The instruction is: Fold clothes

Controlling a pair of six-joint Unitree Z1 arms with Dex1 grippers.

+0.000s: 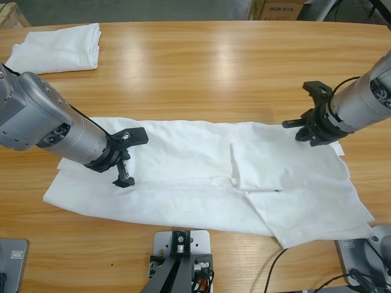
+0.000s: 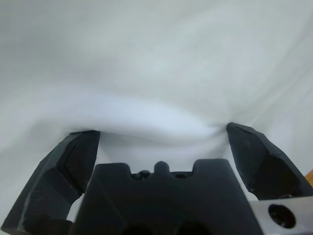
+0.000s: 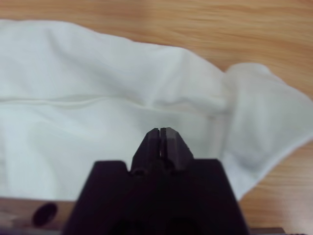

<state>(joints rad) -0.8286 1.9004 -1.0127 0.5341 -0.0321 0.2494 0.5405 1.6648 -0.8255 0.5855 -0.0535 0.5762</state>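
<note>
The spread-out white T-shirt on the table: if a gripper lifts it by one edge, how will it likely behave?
The spread-out T-shirt would probably droop and trail, not hold shape: it lies limp, with wrinkles and a folded-over flap. It looks light for its size, being thin and flat against the wooden table. It may bunch rather than slide if pushed; cloth already humps before the left gripper.

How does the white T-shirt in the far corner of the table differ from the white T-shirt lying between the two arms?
The corner T-shirt is folded into a compact stack; the middle T-shirt lies spread out, only partly folded. The corner one covers far less of the table. No hand is near the corner one; the left hand and right hand are at the middle one. Both are plain white.
</note>
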